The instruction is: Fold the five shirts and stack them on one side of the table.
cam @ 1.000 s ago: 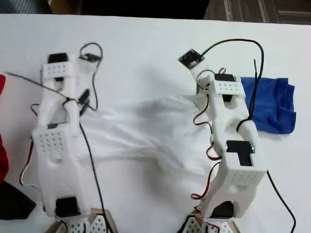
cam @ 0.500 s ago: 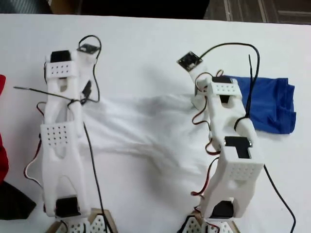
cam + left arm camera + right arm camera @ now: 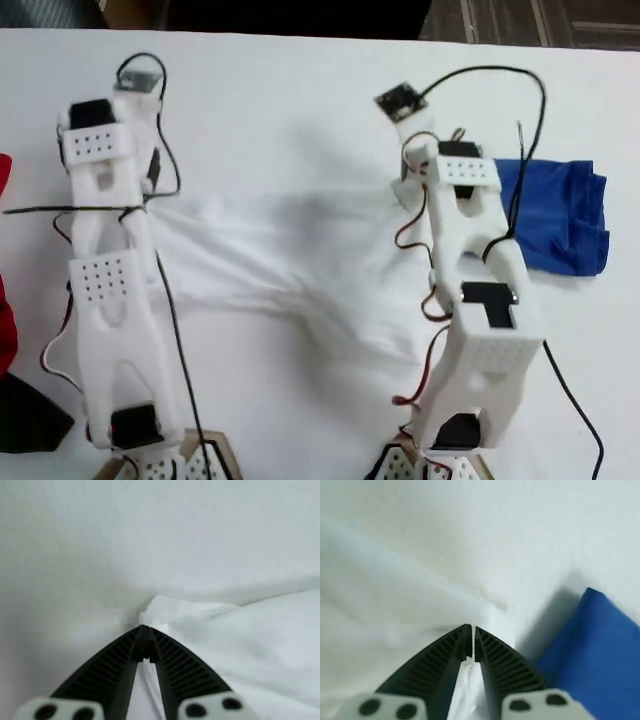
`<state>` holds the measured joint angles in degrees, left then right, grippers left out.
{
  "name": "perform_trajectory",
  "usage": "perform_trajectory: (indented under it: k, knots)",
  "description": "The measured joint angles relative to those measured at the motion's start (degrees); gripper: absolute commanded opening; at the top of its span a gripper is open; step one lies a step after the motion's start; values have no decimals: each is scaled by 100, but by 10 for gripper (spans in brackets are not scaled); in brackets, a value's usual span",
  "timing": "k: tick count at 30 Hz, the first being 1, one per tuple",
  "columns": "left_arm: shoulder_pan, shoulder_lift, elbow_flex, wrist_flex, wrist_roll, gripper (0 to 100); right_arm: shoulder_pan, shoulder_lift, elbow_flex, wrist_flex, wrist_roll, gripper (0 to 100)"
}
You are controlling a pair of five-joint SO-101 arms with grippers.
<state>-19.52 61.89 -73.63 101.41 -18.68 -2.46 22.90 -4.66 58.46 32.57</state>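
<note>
In the high view the left arm (image 3: 105,300) and right arm (image 3: 480,330) each cover an end of the white shirt (image 3: 290,260), the right arm also hiding the blue shirt's (image 3: 560,215) inner edge — and the picture's edge cuts off a red cloth (image 3: 5,340) and a dark cloth (image 3: 30,420).

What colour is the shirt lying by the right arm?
That shirt is blue; the high view shows it best.

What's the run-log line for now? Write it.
left gripper: shut on white cloth shirt | right gripper: shut on it | blue cloth shirt: not gripped
</note>
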Motion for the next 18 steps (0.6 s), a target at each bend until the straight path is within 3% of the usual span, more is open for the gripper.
perform_trajectory:
  k: [5,12,18]
  knots:
    - [246,-1099,826,0,-255,25,-123,-747,-79,554,-26,21]
    - [747,-2875,3253,-44,-633,26,-413,-1591,62,1776,343,21]
    - [747,-4264,6031,-1327,-659,26,-791,-2602,1741,1846,818,21]
